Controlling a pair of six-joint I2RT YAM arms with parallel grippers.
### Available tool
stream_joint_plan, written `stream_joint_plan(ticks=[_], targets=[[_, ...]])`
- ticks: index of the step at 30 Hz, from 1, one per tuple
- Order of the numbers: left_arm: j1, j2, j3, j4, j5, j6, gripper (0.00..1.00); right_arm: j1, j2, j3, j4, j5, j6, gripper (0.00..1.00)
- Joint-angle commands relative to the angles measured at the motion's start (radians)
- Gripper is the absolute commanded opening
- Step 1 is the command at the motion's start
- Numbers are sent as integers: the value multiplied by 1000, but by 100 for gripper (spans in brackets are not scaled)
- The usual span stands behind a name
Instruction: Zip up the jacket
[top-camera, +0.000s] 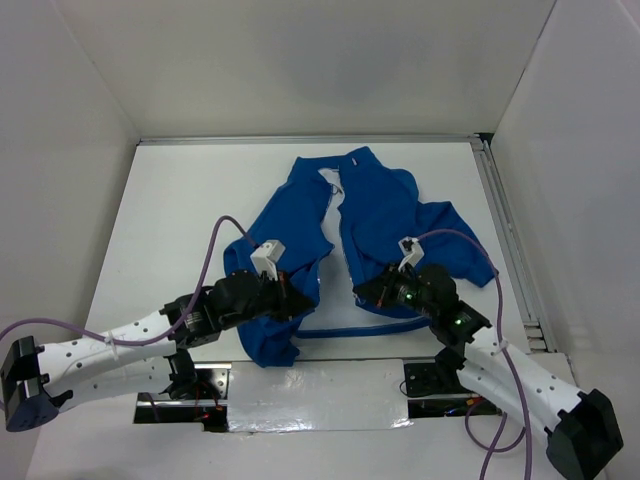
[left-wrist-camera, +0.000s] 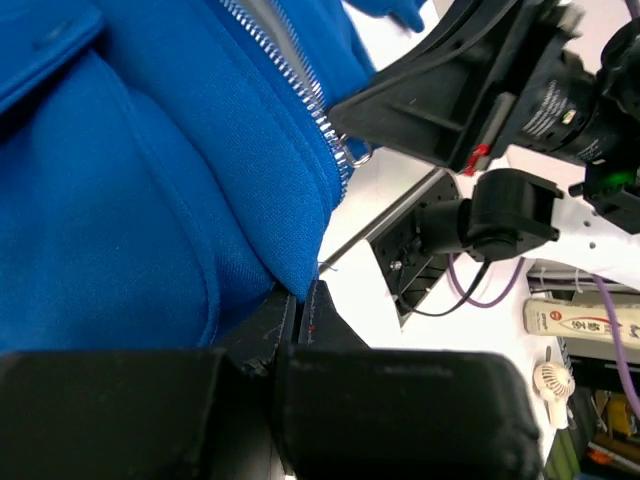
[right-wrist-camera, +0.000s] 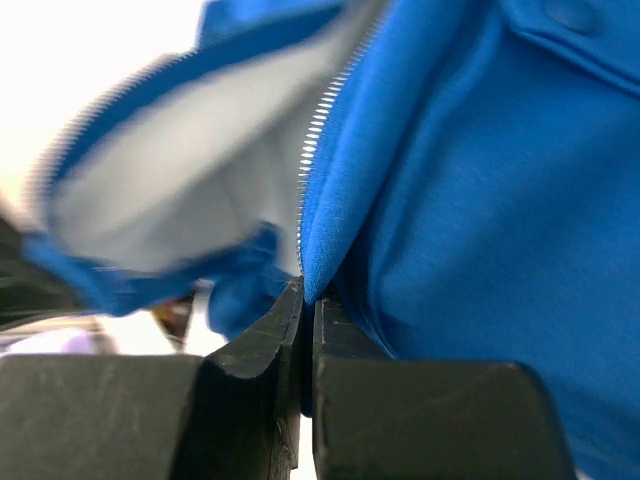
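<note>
The royal-blue jacket (top-camera: 375, 215) lies open on the white table, collar at the far end, white lining showing along the front. My left gripper (top-camera: 296, 300) is shut on the bottom of the jacket's left front edge (left-wrist-camera: 270, 230), next to the pale zipper teeth (left-wrist-camera: 300, 80) and slider (left-wrist-camera: 355, 152). My right gripper (top-camera: 366, 292) is shut on the bottom of the right front edge (right-wrist-camera: 330, 230), beside its zipper teeth (right-wrist-camera: 315, 140). The two grippers hold the lower corners a little apart.
The table's (top-camera: 180, 220) near edge has a slot with the arm bases (top-camera: 190, 380). White walls enclose the back and sides; a metal rail (top-camera: 510, 240) runs along the right. Purple cables (top-camera: 215, 245) loop above both arms.
</note>
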Motion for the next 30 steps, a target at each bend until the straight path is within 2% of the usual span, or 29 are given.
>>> stream_joint_plan(ticks=[1, 7, 12, 18, 23, 25, 26, 27, 30], targets=[[-7, -3, 16, -7, -29, -56, 0, 32, 58, 40, -132, 109, -66, 0], [-7, -48, -74, -4, -18, -116, 0, 61, 221, 8, -109, 114, -66, 2], [-10, -77, -93, -48, -27, -128, 0, 83, 327, 58, -144, 173, -98, 11], [-10, -77, -94, -62, -38, -122, 0, 89, 333, 77, -129, 216, -95, 17], [-8, -66, -88, -81, -44, -128, 0, 88, 356, 94, -141, 243, -107, 18], [-10, -65, -90, -82, -46, -126, 0, 88, 367, 101, -141, 243, -109, 16], [-8, -63, -88, -85, -47, -129, 0, 91, 380, 106, -137, 239, -112, 6], [-8, -62, -88, -87, -47, -129, 0, 89, 385, 106, -134, 236, -110, 2], [-8, -62, -87, -84, -50, -126, 0, 91, 399, 113, -112, 212, -110, 0]])
